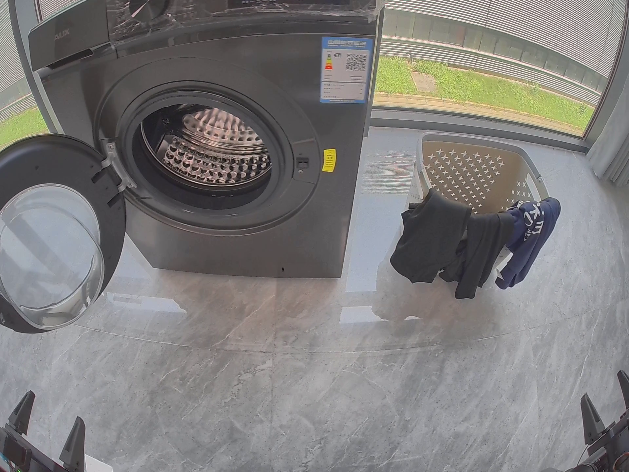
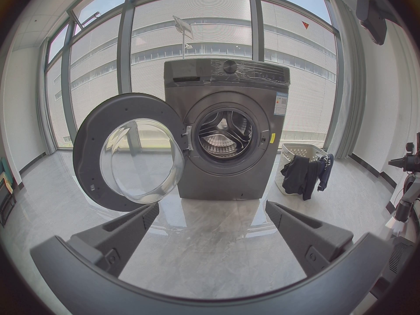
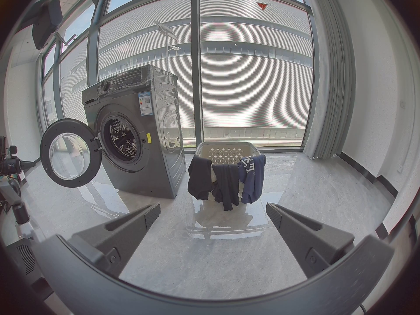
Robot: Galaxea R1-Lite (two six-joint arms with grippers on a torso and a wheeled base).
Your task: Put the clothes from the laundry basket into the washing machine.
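The washing machine (image 1: 216,165) stands with its door (image 1: 52,231) swung open. Beside it, on the side away from the door, black clothes (image 1: 432,237) and a blue garment (image 1: 531,237) drape over the rim of the laundry basket (image 1: 472,168). Well before the machine, the left tool (image 2: 211,206) and right tool (image 3: 213,206) hang with fingers spread apart.

L: washing machine (image 1: 216,158) w/ door (image 1: 52,231) open to its L; R: laundry basket (image 1: 472,172), clothes (image 1: 432,237) hung over front rim.
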